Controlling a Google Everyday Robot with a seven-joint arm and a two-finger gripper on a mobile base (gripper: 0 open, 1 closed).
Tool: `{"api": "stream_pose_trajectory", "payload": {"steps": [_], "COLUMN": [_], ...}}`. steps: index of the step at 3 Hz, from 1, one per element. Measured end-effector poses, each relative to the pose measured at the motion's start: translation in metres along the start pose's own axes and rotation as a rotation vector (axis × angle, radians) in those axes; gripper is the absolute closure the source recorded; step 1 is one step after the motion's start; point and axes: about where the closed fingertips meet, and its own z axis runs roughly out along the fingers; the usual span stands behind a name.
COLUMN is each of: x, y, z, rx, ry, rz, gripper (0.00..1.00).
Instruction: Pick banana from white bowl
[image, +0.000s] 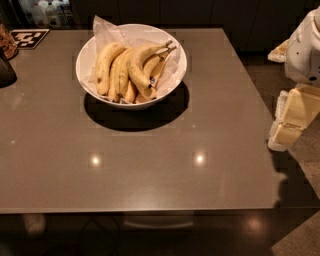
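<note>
Hand (289, 125): off the surface's (150, 175) right edge, looks empty, wide open | banana (136, 65): top of pile in white bowl (84, 75) | we should reach over slowly and grab its fat middle

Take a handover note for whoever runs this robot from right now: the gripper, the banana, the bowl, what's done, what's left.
The gripper hangs off the right edge of the table, far from the bowl and touching none of the fruit.
The banana lies on top of the other bananas in the white bowl, stem pointing right and back.
The white bowl sits on the far half of the table, lined with paper.
Done: nothing yet; no reach made.
Left: reach over the bowl, grasp the banana, lift it clear.
</note>
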Motion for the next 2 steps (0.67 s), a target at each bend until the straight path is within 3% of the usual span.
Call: {"api": "stream_pose_trajectory", "payload": {"steps": [2], "x": [-0.027], "y": [-0.004], "z": [-0.006], "rx": [-0.009], "ry": [0.032], "rz": [0.001], "gripper": [0.0]}}
